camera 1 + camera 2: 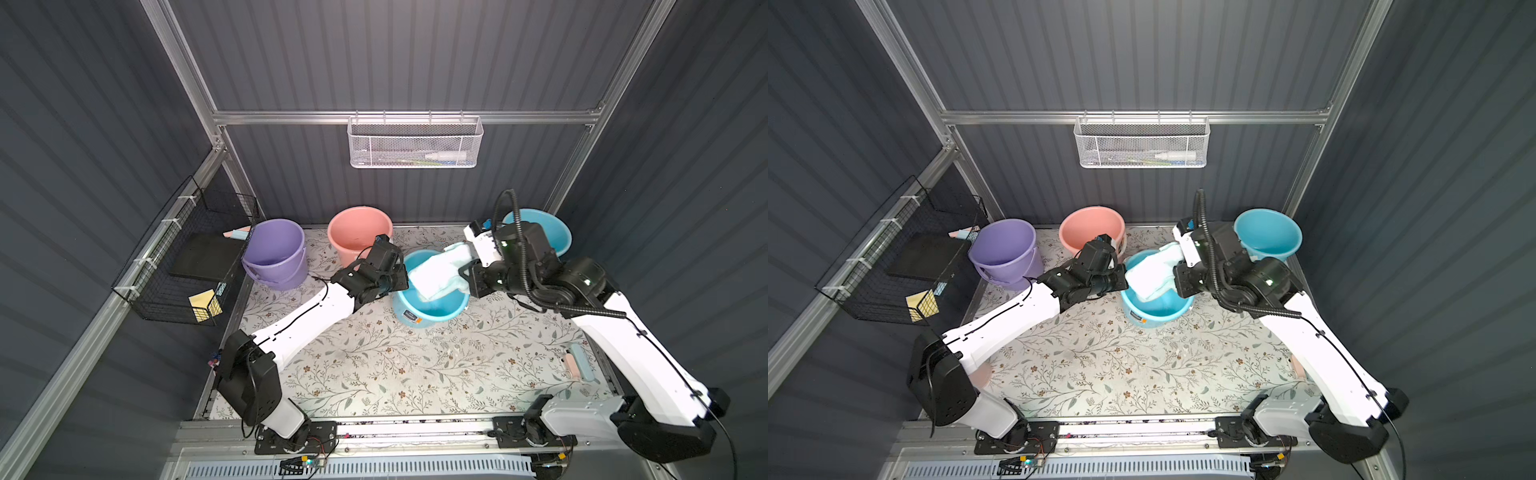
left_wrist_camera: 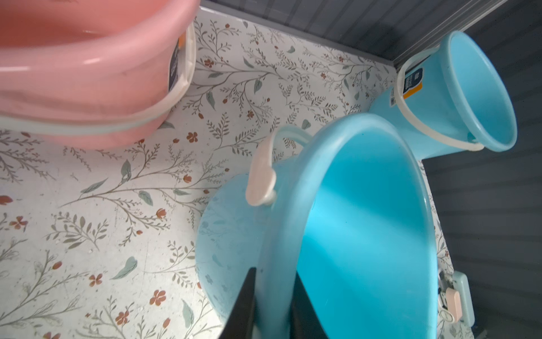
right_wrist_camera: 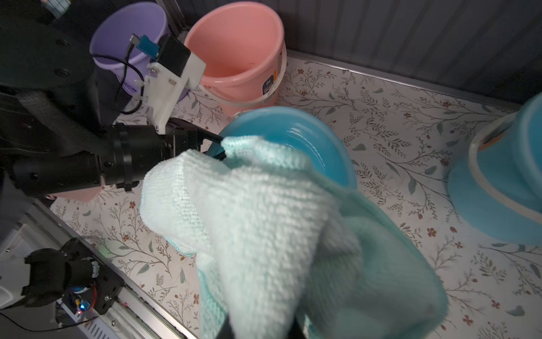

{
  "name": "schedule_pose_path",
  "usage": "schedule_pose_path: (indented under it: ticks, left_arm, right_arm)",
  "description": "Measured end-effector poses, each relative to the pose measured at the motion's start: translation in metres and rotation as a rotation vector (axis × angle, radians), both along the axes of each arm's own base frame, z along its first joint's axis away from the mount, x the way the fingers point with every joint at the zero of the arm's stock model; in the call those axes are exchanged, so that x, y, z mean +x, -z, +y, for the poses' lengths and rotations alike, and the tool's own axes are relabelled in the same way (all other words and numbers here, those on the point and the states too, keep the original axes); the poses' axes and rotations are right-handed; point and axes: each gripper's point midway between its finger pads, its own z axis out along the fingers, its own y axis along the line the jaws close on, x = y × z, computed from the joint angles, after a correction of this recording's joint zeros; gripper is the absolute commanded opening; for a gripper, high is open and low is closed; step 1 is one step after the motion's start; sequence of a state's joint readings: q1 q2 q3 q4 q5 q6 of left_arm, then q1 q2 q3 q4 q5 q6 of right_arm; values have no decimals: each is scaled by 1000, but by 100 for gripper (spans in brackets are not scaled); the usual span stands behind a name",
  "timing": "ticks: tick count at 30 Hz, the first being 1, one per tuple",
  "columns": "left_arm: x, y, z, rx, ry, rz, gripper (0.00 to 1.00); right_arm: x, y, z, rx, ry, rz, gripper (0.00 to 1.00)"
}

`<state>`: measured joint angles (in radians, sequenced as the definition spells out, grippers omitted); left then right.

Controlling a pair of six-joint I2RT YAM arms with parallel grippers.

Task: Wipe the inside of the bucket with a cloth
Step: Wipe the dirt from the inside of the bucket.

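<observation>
Left arm extends low across the worktop [image 1: 374, 365]. The left tool [image 2: 275, 296] pinches the rim of the blue bucket [image 1: 432, 309], one finger inside and one outside. The bucket sits mid-worktop, tilted. Right arm bends in from the opposite side. The right tool [image 3: 261, 328] is pressed together on the cloth [image 1: 436, 270], which is bunched over the bucket's mouth. Pink bucket [image 1: 359, 237] and purple bucket [image 1: 276, 253] stand upright behind.
</observation>
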<state>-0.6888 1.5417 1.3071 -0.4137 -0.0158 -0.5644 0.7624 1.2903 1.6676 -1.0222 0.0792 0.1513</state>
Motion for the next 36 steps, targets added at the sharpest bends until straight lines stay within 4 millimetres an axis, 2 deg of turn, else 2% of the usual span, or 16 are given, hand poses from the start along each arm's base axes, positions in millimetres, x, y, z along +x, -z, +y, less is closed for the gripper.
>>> schedule_pose_path:
  ticks: [3,8,13,16,21,29,36]
  left_arm:
    - [-6,4,2,-10,12,-1,0]
    - [-16,6,7,-31,30,-24,0]
    - [-30,6,14,-53,53,-52,0]
    - [-37,5,18,-64,65,-68,0]
    - [-40,3,19,-73,77,-80,0]
    - [-43,7,18,-77,89,-70,0]
    - [-39,11,25,-68,60,-68,0]
  right_arm:
    - [2,15,10,-116,-46,-39,0]
    - [3,47,16,-300,-123,-121,0]
    - [11,76,21,-394,-186,-172,0]
    - [12,89,28,-409,-241,-189,0]
    - [8,112,55,-383,-375,-166,0]
    - [0,172,90,-342,-500,-19,0]
    - [10,212,102,-340,-507,51,0]
